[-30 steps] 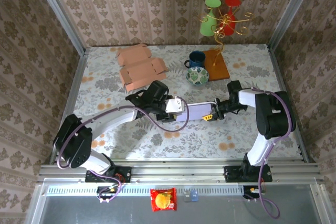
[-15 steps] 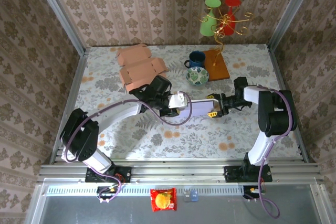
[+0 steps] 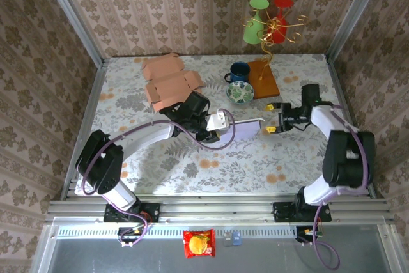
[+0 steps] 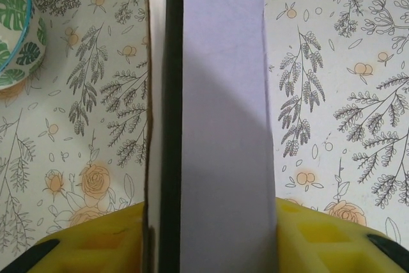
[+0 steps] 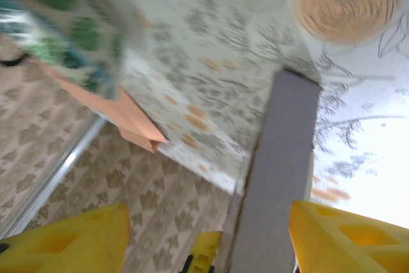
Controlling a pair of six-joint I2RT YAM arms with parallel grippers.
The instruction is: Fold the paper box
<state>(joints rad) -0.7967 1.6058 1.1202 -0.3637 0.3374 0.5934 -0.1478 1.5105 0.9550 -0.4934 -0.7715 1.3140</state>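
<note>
left gripper [image 3: 220, 127] clamps the lavender paper box [image 3: 249, 129] by one end, apparently steadying it for folding; right gripper [image 3: 271, 117] gapes wide at the free end, gripping nothing.

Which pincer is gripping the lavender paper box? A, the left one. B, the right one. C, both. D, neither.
A: the left pincer has its yellow pads pressed on both sides of the lavender paper box, while the right pincer stands open with its fingers clear of it.
</note>
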